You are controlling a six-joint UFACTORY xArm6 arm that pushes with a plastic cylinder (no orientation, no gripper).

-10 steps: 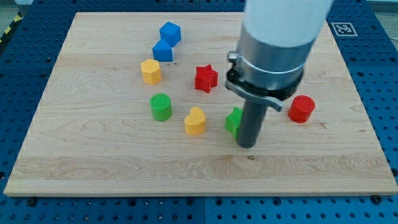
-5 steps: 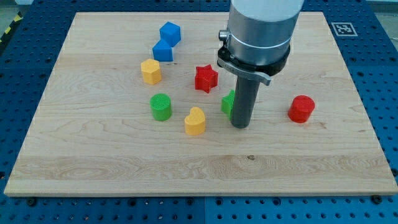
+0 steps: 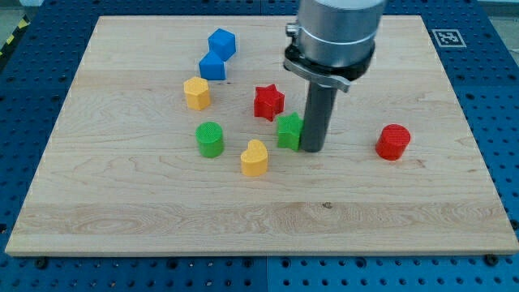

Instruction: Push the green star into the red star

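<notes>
The green star lies near the board's middle, just below and to the right of the red star, with a thin gap between them. My tip rests on the board and touches the green star's right side. The rod hides the star's right edge.
A yellow heart-shaped block lies below-left of the green star. A green cylinder, a yellow block and two blue blocks lie to the left. A red cylinder lies to the right on the wooden board.
My tip has moved up and to the left, pushing the green star up-left, close to the red star. The other blocks have not moved.
</notes>
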